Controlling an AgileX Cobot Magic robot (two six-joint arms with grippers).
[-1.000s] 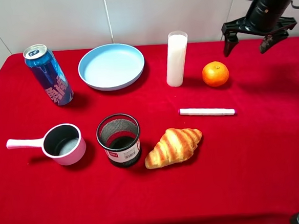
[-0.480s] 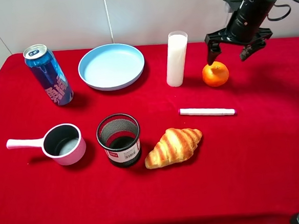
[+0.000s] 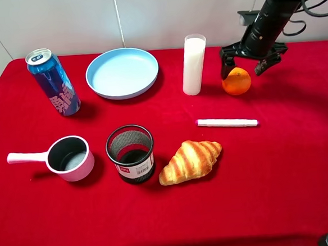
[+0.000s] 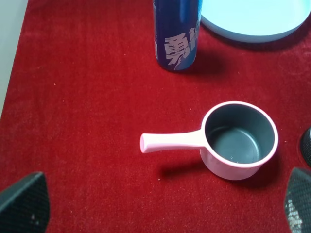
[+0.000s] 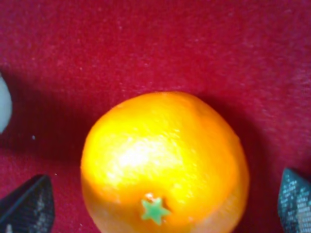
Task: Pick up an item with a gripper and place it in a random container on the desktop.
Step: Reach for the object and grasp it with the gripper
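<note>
Right gripper (image 3: pixel 242 71): black, two-fingered, on a dark arm with cables, far right. Jaws apart, one finger on either side of the orange (image 3: pixel 236 81); contact not discernible. In the right wrist view, textured black fingertips (image 5: pixel 26 206) sat well clear of the fruit's flanks.

Left gripper (image 4: pixel 160 206): jaws apart, above the near-left area.

Plate (image 3: pixel 122 73): round, shallow, light-blue, smooth with raised rim, far centre-left, empty.
Can (image 3: pixel 53 82): blue metal cylinder, white lettering, upright, far left.
Tumbler (image 3: pixel 194 64): tall white cylinder, just left of the orange.
Croissant (image 3: pixel 190 161): golden-brown, ridged, near centre.
Mesh cup (image 3: pixel 130 153): black wire mesh, round, left of the croissant.
Pot (image 3: pixel 71 157): pink, dark inside, straight handle pointing left.
Orange: round, glossy, dimpled skin, green star-shaped stem scar, resting on the counter far right.
Marker (image 3: pixel 227 122): thin, white, lying flat.

Counter (image 3: pixel 303 175): bright red felt-like cloth, fine nap. Pale panelled wall behind.
</note>
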